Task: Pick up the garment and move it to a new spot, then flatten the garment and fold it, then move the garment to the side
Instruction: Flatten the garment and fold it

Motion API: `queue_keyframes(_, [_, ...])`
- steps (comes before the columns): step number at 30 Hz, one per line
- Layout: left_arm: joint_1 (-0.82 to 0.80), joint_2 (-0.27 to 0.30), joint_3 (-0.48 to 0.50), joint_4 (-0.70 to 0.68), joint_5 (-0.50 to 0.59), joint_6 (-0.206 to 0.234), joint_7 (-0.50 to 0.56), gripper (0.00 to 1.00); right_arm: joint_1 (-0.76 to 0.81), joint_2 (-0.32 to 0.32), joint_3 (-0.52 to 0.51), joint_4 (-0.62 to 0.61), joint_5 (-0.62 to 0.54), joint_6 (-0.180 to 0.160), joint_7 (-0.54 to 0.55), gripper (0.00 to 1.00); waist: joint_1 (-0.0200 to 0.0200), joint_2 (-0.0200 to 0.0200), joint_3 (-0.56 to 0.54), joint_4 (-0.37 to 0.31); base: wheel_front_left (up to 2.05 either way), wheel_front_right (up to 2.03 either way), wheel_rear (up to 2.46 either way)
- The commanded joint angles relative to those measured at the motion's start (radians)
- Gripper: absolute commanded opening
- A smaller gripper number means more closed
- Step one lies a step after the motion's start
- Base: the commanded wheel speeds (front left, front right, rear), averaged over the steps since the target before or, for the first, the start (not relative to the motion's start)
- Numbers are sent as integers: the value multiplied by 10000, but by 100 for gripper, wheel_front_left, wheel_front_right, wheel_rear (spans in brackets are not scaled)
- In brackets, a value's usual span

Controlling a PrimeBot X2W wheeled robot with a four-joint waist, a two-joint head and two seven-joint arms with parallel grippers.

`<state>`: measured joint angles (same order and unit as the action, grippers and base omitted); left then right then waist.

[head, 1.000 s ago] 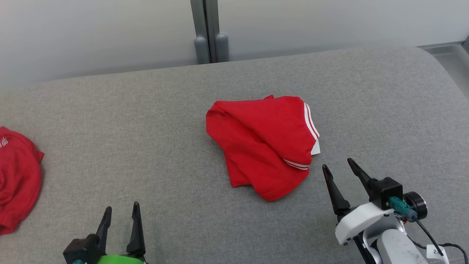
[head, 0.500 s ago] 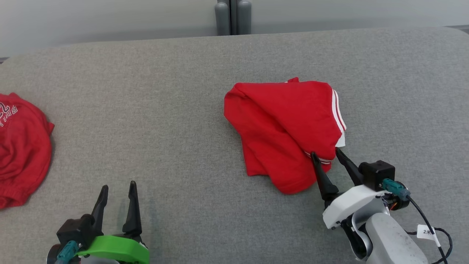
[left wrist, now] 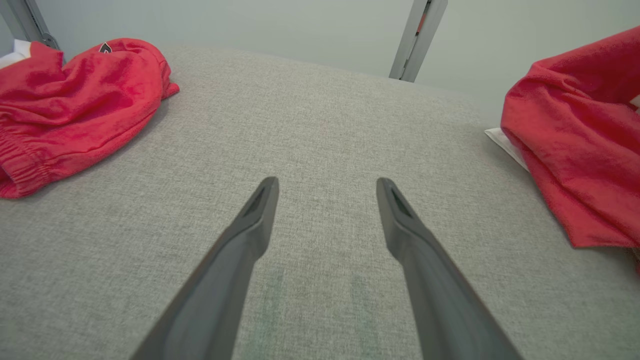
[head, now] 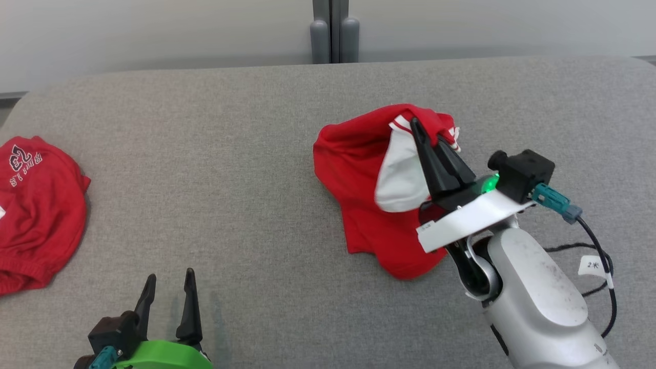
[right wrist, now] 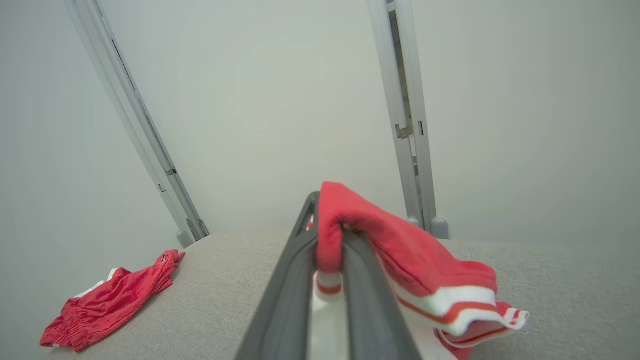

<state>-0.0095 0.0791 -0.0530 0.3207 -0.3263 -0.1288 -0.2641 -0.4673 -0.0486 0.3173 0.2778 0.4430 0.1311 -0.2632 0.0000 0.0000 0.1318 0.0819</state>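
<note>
The garment is red with white stripes and a white lining, lying right of centre on the grey padded table. My right gripper is shut on its striped edge and holds that edge lifted, so the white inside shows; the rest still rests on the table. In the right wrist view the red cloth drapes over the closed fingers of my right gripper. My left gripper stands open near the front left, well apart from the garment, with nothing between its fingers. The garment's edge shows at the right of the left wrist view.
A second red garment with white lettering lies at the table's far left edge, also seen as a red heap and a small red heap. A grey post stands behind the table. A cable trails beside my right arm.
My right gripper moved forward onto the garment's striped edge, closed on it and raised it, turning the white lining up. The head camera shifted. My left gripper stayed put.
</note>
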Motion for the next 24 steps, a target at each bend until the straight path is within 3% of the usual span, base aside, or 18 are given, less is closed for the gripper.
queue_keyframes(1, [128,-29,1,29,79,-31,-5,100,-315,-37,272,-218,203,-7,-24,0,0,0,-450,-10,0,0,0])
queue_keyframes(7, [408,-180,-65,177,270,-31,-5,100,-1800,-39,1480,-844,1658,-7,-26,0,0,0,-1072,303,0,0,0])
queue_keyframes(14, [642,-254,-115,369,388,-31,-5,100,-4140,-34,1400,-827,3090,-7,-24,0,0,0,-1233,803,0,0,0])
queue_keyframes(20, [485,-269,-173,421,311,-31,-5,100,-5432,-33,794,-389,3010,-7,-24,0,0,0,-1081,1097,0,0,0])
queue_keyframes(24, [543,-273,-1,349,189,-31,-5,100,-4687,-45,703,46,2593,-8,-23,0,0,0,-964,915,0,0,0])
